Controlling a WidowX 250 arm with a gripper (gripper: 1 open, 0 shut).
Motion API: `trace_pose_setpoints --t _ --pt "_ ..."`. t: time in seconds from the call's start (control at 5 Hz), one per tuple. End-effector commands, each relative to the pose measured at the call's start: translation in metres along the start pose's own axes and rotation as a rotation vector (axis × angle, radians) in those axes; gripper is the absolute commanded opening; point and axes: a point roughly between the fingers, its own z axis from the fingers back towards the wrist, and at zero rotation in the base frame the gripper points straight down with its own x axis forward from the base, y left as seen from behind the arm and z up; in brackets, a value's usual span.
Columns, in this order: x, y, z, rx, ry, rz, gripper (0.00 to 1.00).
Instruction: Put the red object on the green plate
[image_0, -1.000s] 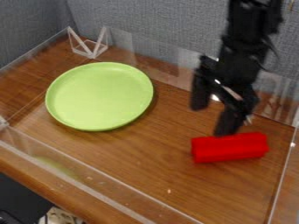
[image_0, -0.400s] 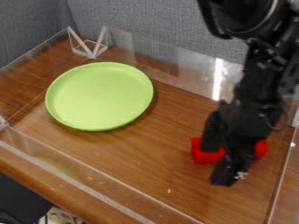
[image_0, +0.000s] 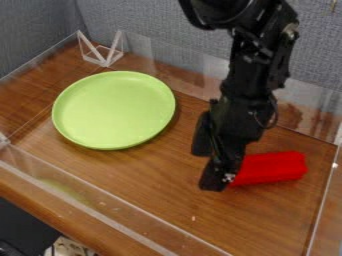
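Note:
The red object (image_0: 277, 167) lies flat on the wooden table near the right side, its left end hidden behind the gripper. The green plate (image_0: 114, 108) sits bare at the left of the table. My black gripper (image_0: 210, 165) points steeply down just left of the red object, low over the wood. Its jaws stand open and nothing shows between them. One finger (image_0: 215, 180) overlaps the block's left end; I cannot tell whether it touches.
Clear acrylic walls (image_0: 80, 205) fence the wooden table (image_0: 147, 170) on all sides. A small clear wire-like stand (image_0: 103, 47) sits in the back left corner. The arm's dark body (image_0: 254, 60) rises above the block toward the back right.
The gripper came down from above the red object, passed over it, and shifted left to the block's left end. The block and the plate have not moved.

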Motion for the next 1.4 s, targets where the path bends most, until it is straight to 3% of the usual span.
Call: trace_pose_setpoints --t 0.0,0.4,0.6,0.8,1.0,1.2 --pt "0.0 0.005 0.011 0.074 -0.032 -0.082 1.0" --pt "0.042 -0.004 -0.005 0.164 -0.034 -0.235 1.0" --pt "0.041 0.001 0.002 0.208 -0.055 -0.226 1.0" --pt "0.034 0.012 0.001 0.223 -0.062 -0.209 1.0" --pt "0.027 0.023 0.001 0.237 -0.067 -0.194 0.0" --pt "0.026 0.012 0.009 0.282 -0.105 -0.201 1.0"
